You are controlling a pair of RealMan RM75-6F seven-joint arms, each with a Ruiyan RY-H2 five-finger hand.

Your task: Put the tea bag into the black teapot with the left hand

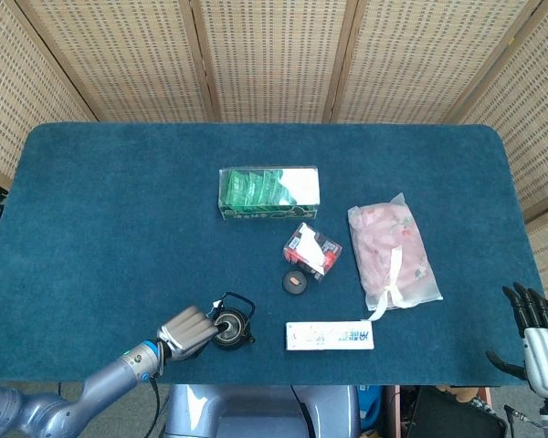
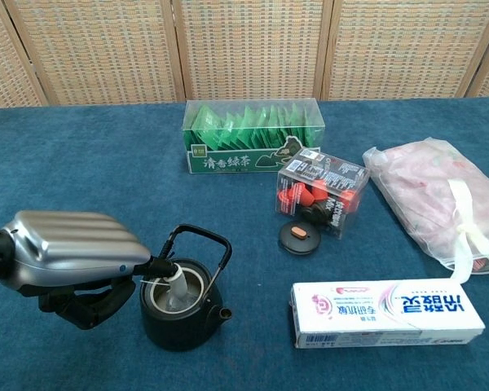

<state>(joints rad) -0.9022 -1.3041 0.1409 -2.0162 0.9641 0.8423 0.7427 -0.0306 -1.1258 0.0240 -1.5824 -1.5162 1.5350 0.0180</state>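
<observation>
The small black teapot [image 1: 231, 331] [image 2: 183, 316] stands near the table's front edge, handle raised. My left hand [image 1: 186, 331] [image 2: 72, 251] sits just left of it, with a fingertip reaching down into its mouth. The tea bag [image 2: 165, 295] shows only as a pale patch inside the pot, under that fingertip, which pushes it down. In the head view the tea bag is hidden. My right hand [image 1: 531, 316] hangs beyond the front right corner, fingers spread, holding nothing.
A green tea box [image 1: 268, 192] [image 2: 251, 135] stands mid-table. A clear box of red items [image 1: 313, 249] [image 2: 322, 189] and a small black lid [image 1: 294, 283] [image 2: 300, 237] lie right of the pot. A toothpaste box [image 1: 330, 335] [image 2: 387, 312] and a pink bag [image 1: 393, 251] [image 2: 432, 199] lie further right.
</observation>
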